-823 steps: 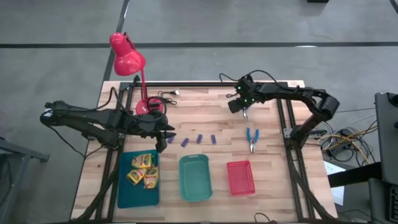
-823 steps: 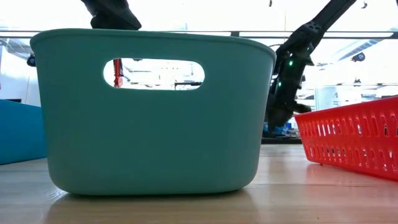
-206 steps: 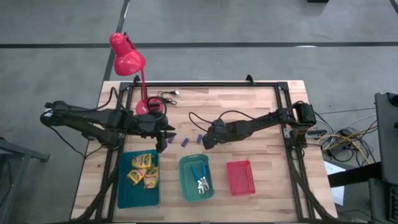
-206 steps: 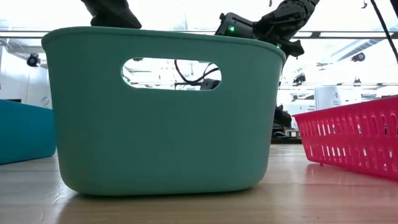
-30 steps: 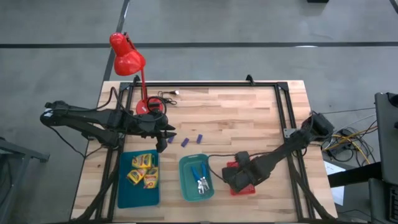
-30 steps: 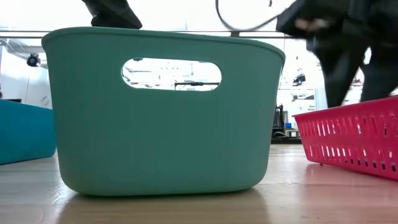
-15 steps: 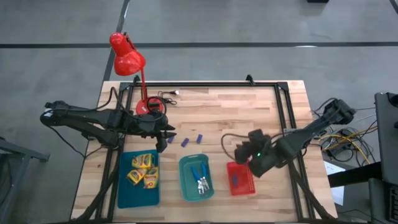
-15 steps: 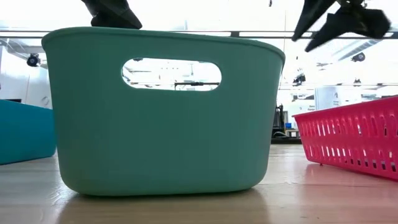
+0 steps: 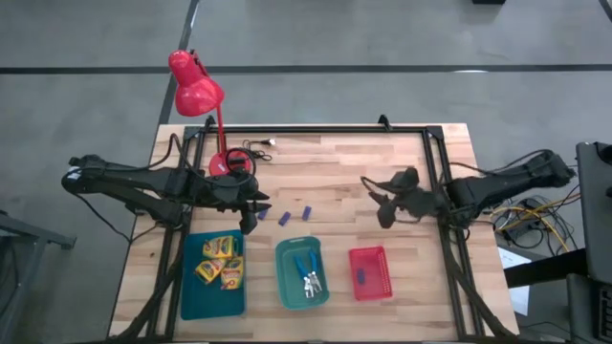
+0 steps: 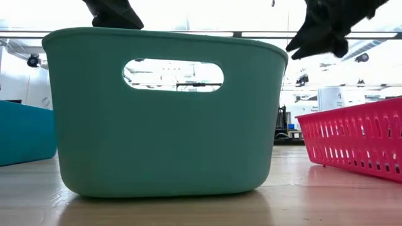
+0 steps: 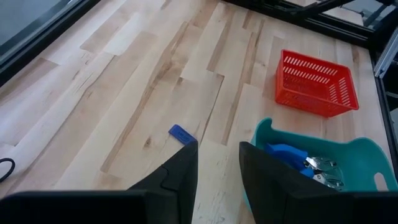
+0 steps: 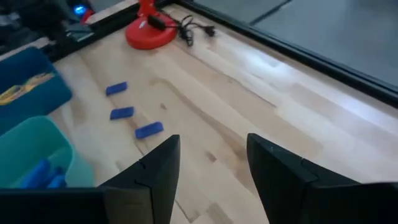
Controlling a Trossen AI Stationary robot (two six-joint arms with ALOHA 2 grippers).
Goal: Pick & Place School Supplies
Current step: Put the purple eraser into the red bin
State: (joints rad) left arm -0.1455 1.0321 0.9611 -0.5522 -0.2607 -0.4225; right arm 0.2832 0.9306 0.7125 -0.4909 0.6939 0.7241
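Right end effector (image 9: pixel 382 203), fingers spread and empty, has lifted away from the red tray (image 9: pixel 372 274) holding one purple block (image 9: pixel 360 276).

Three trays (image 9: pixel 301 250) in a row, blocks (image 9: pixel 284 218) behind them

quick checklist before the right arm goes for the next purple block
1. Right gripper empty, fingers apart: ok.
2. Last purple block dropped in the red tray: ok, one purple block lies inside.
3. Blocks left on the table: three, in a row near the lamp base: ok.
4. Path to the nearest block bare: ok.
5. Left gripper close to that row: not ok, crowding risk.
6. Pliers in the green tray: ok.
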